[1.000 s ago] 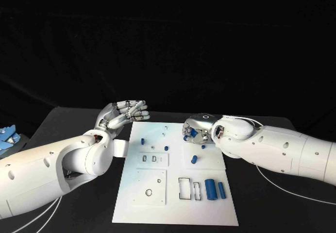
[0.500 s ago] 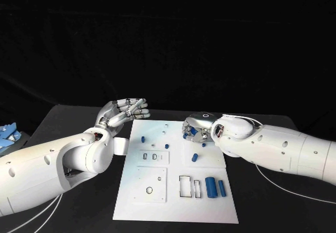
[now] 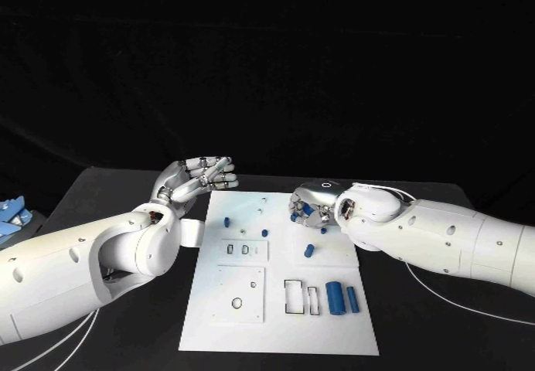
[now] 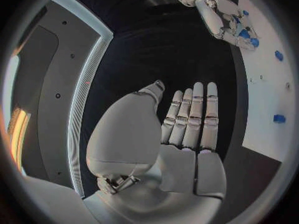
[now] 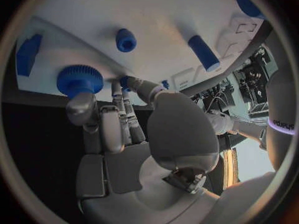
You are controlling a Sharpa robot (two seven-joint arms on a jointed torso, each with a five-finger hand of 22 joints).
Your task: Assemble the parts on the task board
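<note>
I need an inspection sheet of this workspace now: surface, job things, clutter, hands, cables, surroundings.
Surface: black table, bare around the board.
Job's things: white task board; two blue cylinders lie near its right edge; blue knob at the far right end.
Clutter: blue object at the table's left edge, unclear.
Hands: left hand raised beside the board, holding nothing; right hand pinches a small blue part beside the knob.
Cables: white cable under the right arm.
Surroundings: dark backdrop.

A black table (image 3: 134, 182) carries the work area, with a black backdrop (image 3: 267, 77) behind its far edge. A blue object (image 3: 11, 212) lies at the table's left edge, cut off by the frame; its kind cannot be determined. Thin white cables (image 3: 446, 297) run across the table's right side.
</note>
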